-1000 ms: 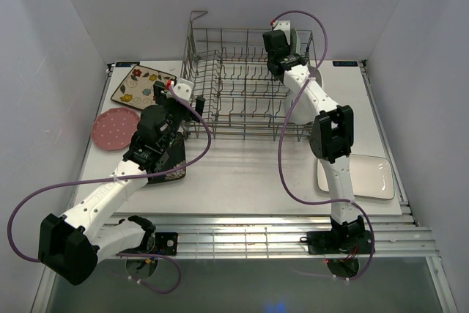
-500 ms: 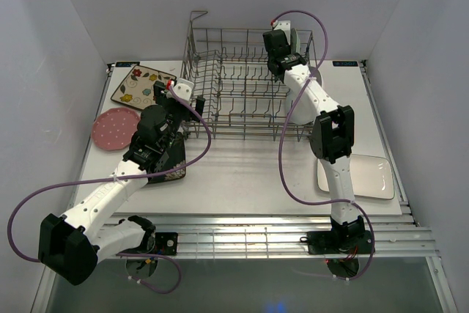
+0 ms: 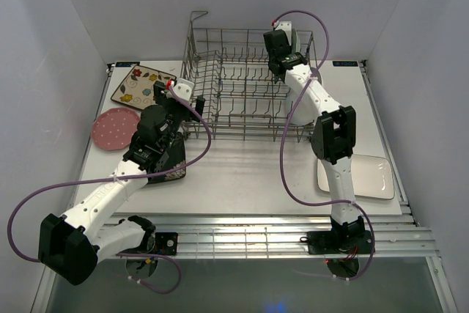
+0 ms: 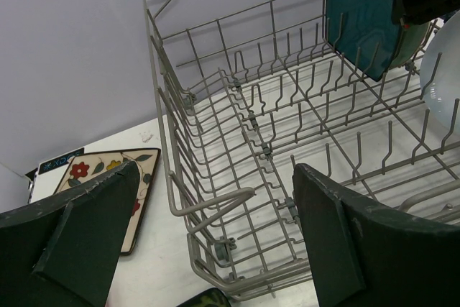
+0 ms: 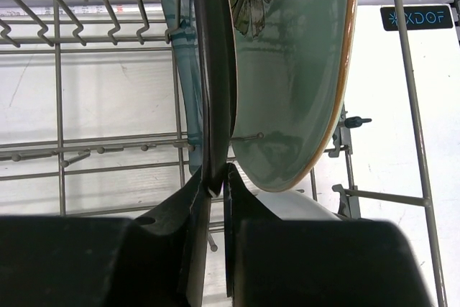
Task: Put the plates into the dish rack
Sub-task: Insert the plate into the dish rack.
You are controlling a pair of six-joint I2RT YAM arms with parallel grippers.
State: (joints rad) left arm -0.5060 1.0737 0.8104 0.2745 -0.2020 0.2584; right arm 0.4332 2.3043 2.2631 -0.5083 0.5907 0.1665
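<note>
The dish rack (image 3: 242,82), a grey wire basket, stands at the back centre. My right gripper (image 3: 278,43) reaches into its far right corner. In the right wrist view that gripper (image 5: 218,181) is shut on the rim of a dark plate (image 5: 214,98), which stands edge-on between the tines. Beside it leans the mint-green round plate (image 5: 295,70), with a white plate (image 5: 298,205) below. My left gripper (image 3: 181,95) hangs open at the rack's near left corner (image 4: 215,249), holding nothing. A dark patterned square plate (image 3: 172,166) lies under the left arm.
A cream floral square plate (image 3: 135,86) and a pink dotted round plate (image 3: 113,128) lie left of the rack. A white rectangular plate (image 3: 359,177) lies at the front right. A curved wire of the rack juts out between my left fingers.
Almost nothing: the right arm's elbow has drifted slightly to the right, still gripping the dark plate. The left arm has not moved.
</note>
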